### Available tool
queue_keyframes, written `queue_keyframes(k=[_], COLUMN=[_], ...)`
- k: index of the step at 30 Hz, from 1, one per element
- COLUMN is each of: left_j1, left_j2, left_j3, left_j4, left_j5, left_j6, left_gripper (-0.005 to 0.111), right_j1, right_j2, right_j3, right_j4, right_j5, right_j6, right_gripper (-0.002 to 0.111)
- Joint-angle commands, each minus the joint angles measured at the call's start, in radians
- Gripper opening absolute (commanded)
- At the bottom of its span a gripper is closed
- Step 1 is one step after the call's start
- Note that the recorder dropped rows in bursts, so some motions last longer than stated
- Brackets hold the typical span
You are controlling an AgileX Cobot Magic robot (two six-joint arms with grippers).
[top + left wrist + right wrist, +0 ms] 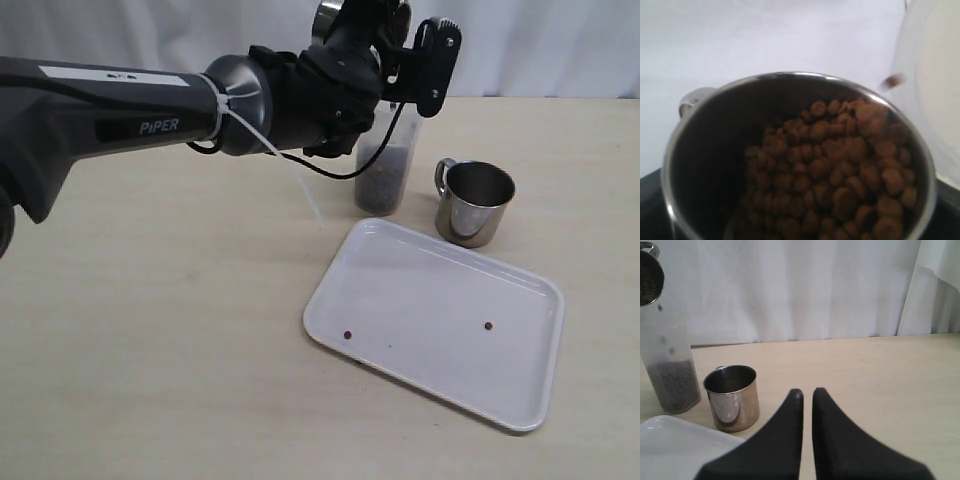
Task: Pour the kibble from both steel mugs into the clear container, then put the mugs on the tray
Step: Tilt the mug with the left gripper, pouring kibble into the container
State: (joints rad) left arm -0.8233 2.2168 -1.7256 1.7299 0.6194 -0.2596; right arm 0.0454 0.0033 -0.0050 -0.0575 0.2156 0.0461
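Since my left gripper is clamped wide around the tipped mug above the clear container, kibble crowds its lip (several pellets airborne); right gripper pressed together, holding nothing, facing the empty mug beside the tray.

Dark grey left arm, thick and rounded, matte shell. White "PiPER" lettering on its side; pale strip label at 11 o'clock of that. White zip tie round the wrist joint, tail trailing toward 4 o'clock. Thin black cable looped beneath. Black bracket with small round fasteners. On the right gripper, two matte black fingers tapering to rounded tips.
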Motion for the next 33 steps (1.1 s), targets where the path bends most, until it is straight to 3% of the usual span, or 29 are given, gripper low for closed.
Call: queue_keyframes(k=[1, 33], left_j1=[-0.01, -0.032], left_j2=[-0.01, -0.01], left_j3=[-0.015, -0.022], left_j4=[0.014, 0.014], left_j5=[0.039, 0.155], left_j6=[0.021, 0.053], left_gripper=[0.0, 0.0], right_j1=[0.003, 0.003], right_j2=[-0.003, -0.003], right_j3=[0.005, 0.005], right_j4=[-0.003, -0.003], right_j5=[-0.002, -0.002], right_j6=[-0.01, -0.01], right_gripper=[0.005, 0.005])
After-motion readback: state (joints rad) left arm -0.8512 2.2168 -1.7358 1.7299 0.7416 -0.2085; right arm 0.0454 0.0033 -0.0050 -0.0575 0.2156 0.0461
